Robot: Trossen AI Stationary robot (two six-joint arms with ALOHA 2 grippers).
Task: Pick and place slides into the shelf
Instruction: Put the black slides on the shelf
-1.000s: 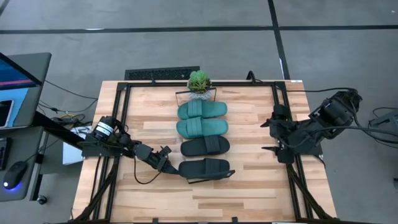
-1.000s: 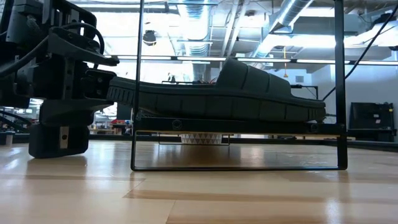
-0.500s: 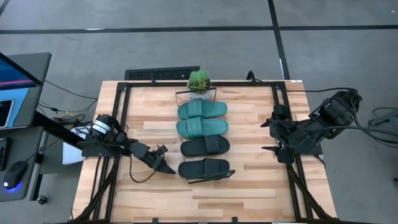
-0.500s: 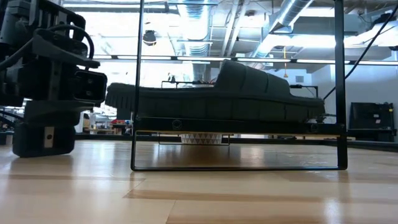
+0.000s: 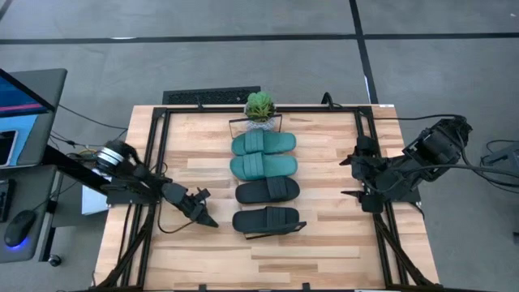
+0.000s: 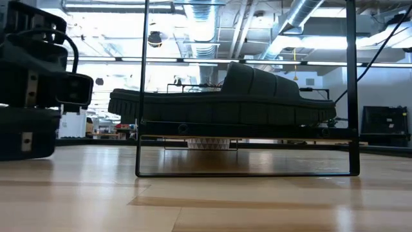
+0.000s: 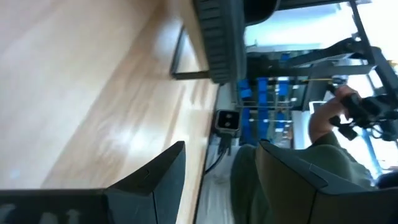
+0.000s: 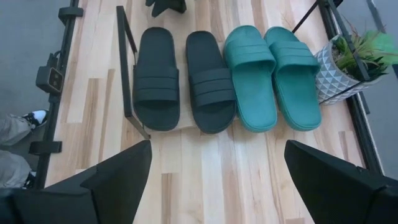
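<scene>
The left tool (image 5: pixel 201 211) has withdrawn from the nearest black slide (image 5: pixel 266 220), now apart from it, fingers partly open and empty. High view: four slides lie in a row on the shelf (image 5: pixel 242 166), two teal (image 5: pixel 263 144) beside a potted plant (image 5: pixel 259 107); the right tool (image 5: pixel 353 177) waits wide, right of the shelf. Low view: the black slide (image 6: pixel 225 100) rests above pale wood tabletop (image 6: pixel 206 200); ceiling ducts behind. Left wrist view: a person's sleeve (image 7: pixel 339 155) beyond the tabletop edge.

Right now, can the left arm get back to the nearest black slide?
Probably yes. The left gripper sits open just off that black slide's end, with only bare tabletop between them. The slide lies on the shelf at the row's outer end.
</scene>
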